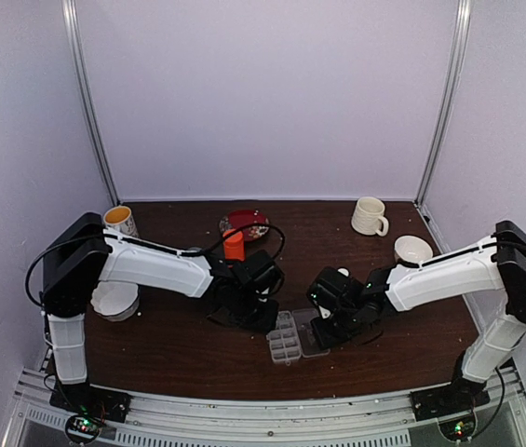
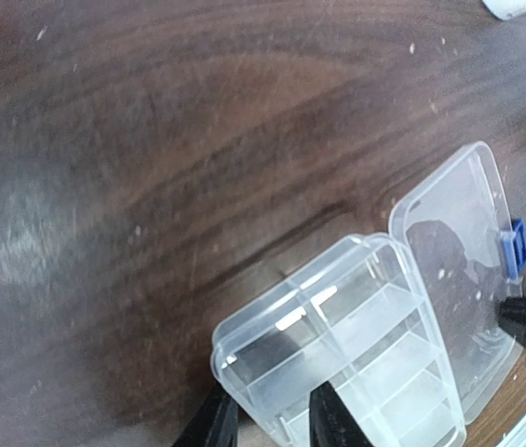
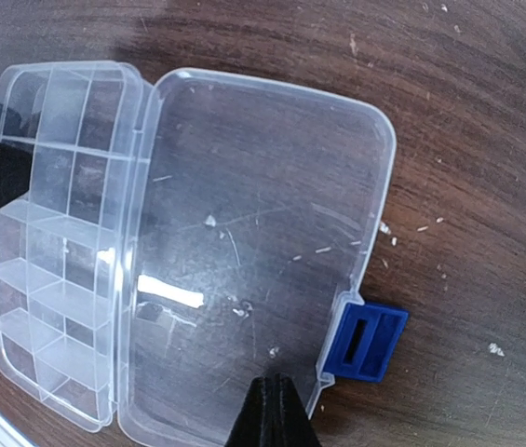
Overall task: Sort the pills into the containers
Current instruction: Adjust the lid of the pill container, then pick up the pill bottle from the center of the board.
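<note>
One wall of organiser box (image 2: 374, 372) between parted left fingers (image 2: 330, 421); right fingers (image 3: 272, 414) together, tips over open lid (image 3: 263, 205) edge.

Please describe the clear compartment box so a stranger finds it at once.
On the dark brown wooden table, look at the middle near the front edge. The clear plastic rectangular organiser box lies there, lid open flat to the right. Unlike the orange bottle and white mug farther back, it is see-through, split into small compartments, with a blue latch.
</note>
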